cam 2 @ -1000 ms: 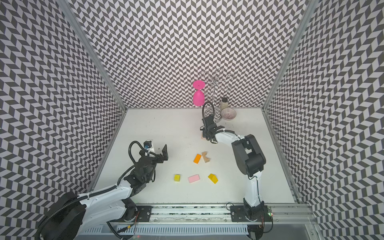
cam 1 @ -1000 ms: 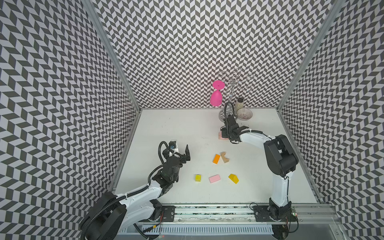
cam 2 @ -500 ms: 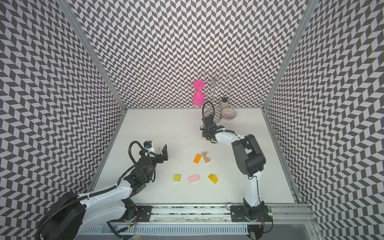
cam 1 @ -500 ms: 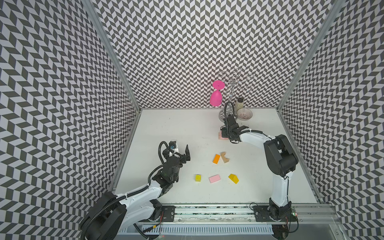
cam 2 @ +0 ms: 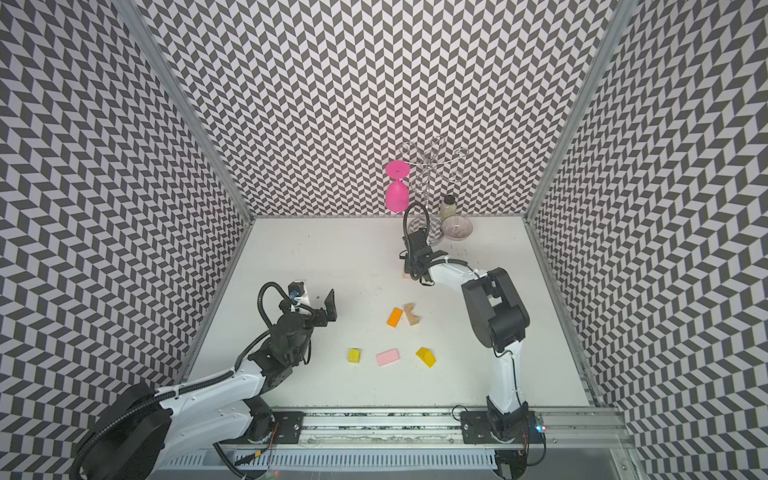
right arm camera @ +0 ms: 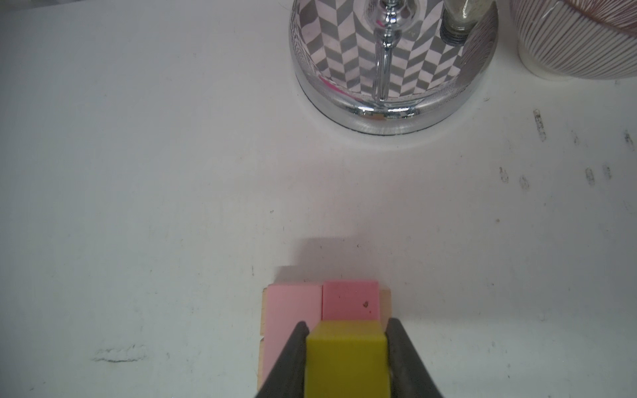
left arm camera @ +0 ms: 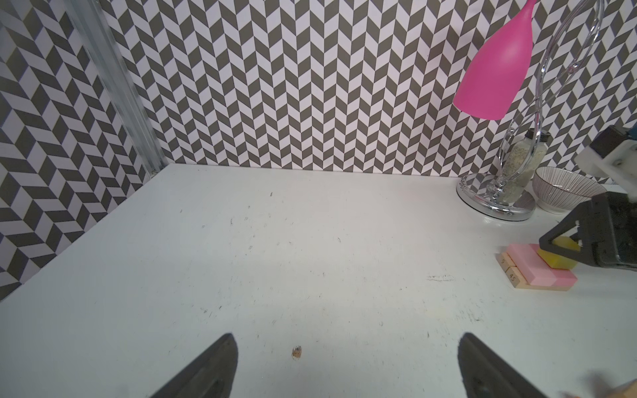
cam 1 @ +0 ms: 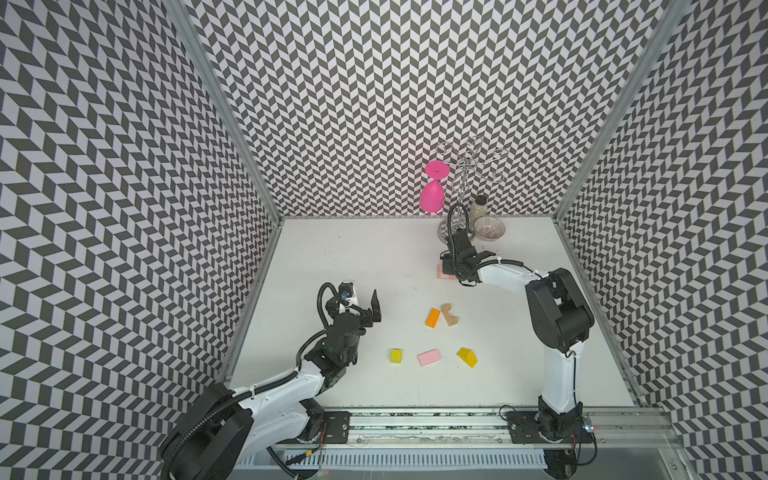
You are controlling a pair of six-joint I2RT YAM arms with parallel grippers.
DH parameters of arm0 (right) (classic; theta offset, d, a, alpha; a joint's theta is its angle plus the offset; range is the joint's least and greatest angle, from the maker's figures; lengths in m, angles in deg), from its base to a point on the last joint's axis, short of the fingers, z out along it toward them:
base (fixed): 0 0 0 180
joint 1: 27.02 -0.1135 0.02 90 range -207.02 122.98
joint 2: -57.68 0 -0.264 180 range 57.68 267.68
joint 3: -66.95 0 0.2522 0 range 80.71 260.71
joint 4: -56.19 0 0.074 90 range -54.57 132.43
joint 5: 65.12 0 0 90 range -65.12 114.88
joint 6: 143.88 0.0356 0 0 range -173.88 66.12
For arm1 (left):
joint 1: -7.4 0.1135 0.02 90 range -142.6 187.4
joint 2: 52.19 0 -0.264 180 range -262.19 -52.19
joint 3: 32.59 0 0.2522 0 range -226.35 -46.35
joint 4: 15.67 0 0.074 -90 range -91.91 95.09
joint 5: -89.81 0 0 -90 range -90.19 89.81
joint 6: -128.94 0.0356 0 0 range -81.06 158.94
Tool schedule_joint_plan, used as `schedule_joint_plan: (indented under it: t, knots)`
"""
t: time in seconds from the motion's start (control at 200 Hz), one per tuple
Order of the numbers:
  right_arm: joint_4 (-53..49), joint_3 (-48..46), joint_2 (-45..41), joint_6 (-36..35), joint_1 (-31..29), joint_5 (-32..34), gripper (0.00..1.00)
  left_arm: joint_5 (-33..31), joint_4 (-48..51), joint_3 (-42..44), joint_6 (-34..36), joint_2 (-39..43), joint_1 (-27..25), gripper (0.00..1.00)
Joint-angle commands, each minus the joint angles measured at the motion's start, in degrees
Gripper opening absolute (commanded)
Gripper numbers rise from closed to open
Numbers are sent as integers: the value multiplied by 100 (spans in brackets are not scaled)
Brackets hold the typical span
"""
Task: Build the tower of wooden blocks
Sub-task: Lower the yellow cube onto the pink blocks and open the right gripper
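Right wrist view: we are clamping our right gripper (right arm camera: 347, 325) tight on a yellow cube (right arm camera: 346, 361), which is sitting on the tower's (left arm camera: 537, 279) pink bars (right arm camera: 350, 298) near the chrome stand (right arm camera: 389, 103). We are holding our left gripper (left arm camera: 347, 339) wide open and empty above the table (left arm camera: 310, 258).

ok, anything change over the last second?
Nothing visibly changed. The right pincer stays shut on the yellow cube over the pink bars of the tower. The left pincer stays open and empty. The loose blocks lie where they were.
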Motion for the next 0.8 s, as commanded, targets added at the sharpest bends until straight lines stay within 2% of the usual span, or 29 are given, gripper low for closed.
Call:
schedule_joint_plan:
  t: [0.0, 0.275, 0.431, 0.791]
  knots:
    - [4, 147, 98, 116, -46, 179, 9, -119, -40, -132, -3, -27, -35, 100]
    - [-47, 186, 124, 166, -78, 260, 16, -120, -41, -138, -3, -44, -36, 100]
    - [-32, 198, 139, 175, -99, 242, 17, -124, -39, -143, 6, -53, -43, 100]
    - [-114, 233, 168, 219, -129, 371, 35, -134, -43, -147, 15, -57, -61, 100]
